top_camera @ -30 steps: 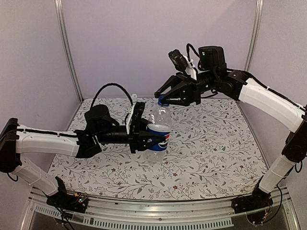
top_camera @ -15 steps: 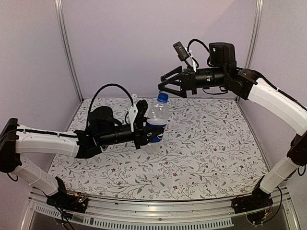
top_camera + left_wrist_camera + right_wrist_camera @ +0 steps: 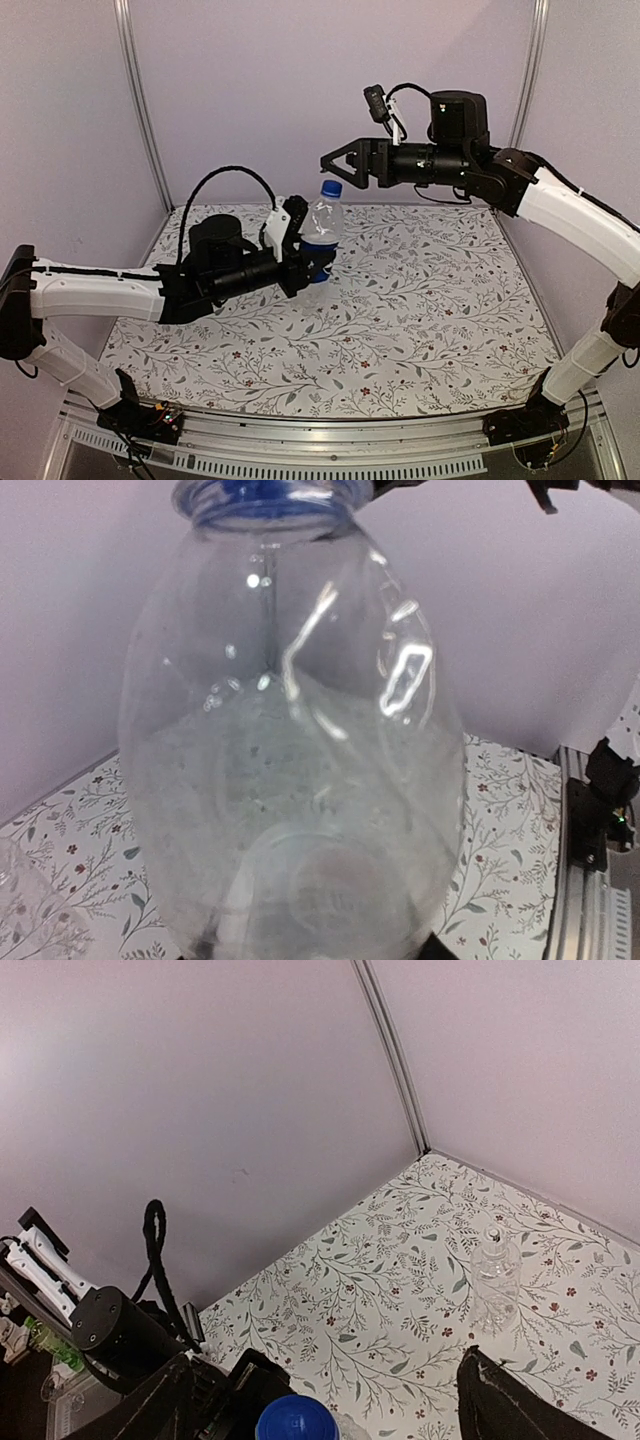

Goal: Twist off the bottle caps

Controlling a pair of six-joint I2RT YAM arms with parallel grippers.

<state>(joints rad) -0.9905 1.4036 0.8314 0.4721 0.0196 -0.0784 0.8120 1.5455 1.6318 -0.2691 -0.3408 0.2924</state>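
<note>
My left gripper [image 3: 308, 256] is shut on the Pepsi bottle [image 3: 322, 225] at its labelled middle and holds it upright above the table. Its blue cap [image 3: 331, 188] sits on the neck. In the left wrist view the clear bottle [image 3: 290, 760] fills the picture, with the blue cap ring [image 3: 265, 495] at the top edge. My right gripper [image 3: 338, 168] hangs open just above and beside the cap, touching nothing. In the right wrist view the blue cap [image 3: 297, 1421] lies low between the spread fingers [image 3: 150, 1410]. The plain bottle [image 3: 497, 1282] stands on the table with no cap on.
The floral table mat [image 3: 430, 310] is bounded by purple walls and a metal post [image 3: 140, 100] at the back left. The left arm's black cable [image 3: 225, 180] loops up behind its wrist. An aluminium rail [image 3: 330, 455] runs along the near edge.
My right gripper let go of the blue cap, opened wide and drew back. My left gripper carried the Pepsi bottle a little back and to the left.
</note>
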